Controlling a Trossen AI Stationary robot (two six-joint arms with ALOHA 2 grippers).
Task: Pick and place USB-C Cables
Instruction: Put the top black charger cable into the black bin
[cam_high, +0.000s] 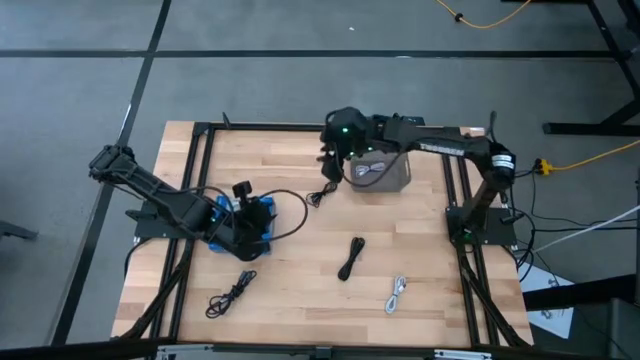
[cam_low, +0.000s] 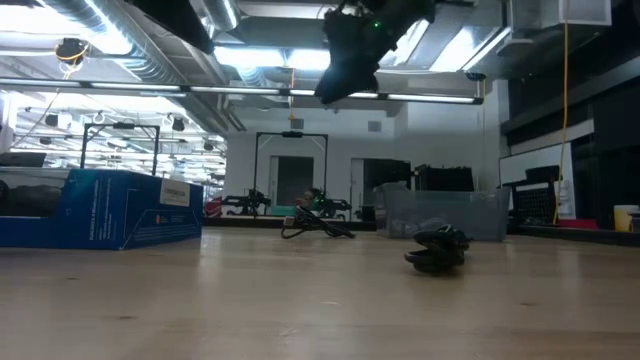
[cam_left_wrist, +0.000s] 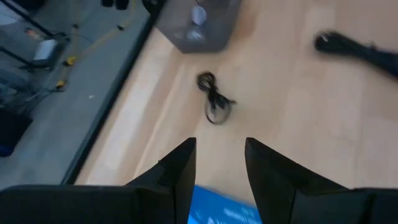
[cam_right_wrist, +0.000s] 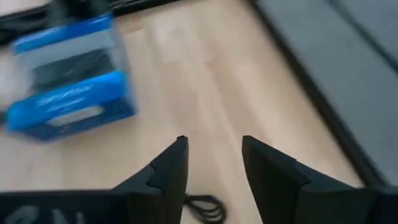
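The high view shows three black USB-C cables on the table: one (cam_high: 320, 195) beside the clear bin (cam_high: 400, 180), one (cam_high: 352, 258) mid-table and one (cam_high: 230, 293) near the front left. A white cable (cam_high: 397, 293) lies front right, and another white one (cam_high: 372, 170) is in the bin. My right gripper (cam_high: 329, 163) hangs open and empty, high over the cable beside the bin (cam_right_wrist: 205, 208). My left gripper (cam_left_wrist: 221, 163) is open and empty above the blue box (cam_left_wrist: 224, 208). Beyond it are that same cable (cam_left_wrist: 214, 99) and the bin (cam_left_wrist: 199, 25).
The blue box (cam_high: 222, 208) sits left of centre under my left arm, with a thin black cord looping from the arm's wrist. In the low view the box (cam_low: 100, 205) is at the left and the bin (cam_low: 440, 212) is behind a black cable (cam_low: 440, 250). A black frame edges the table.
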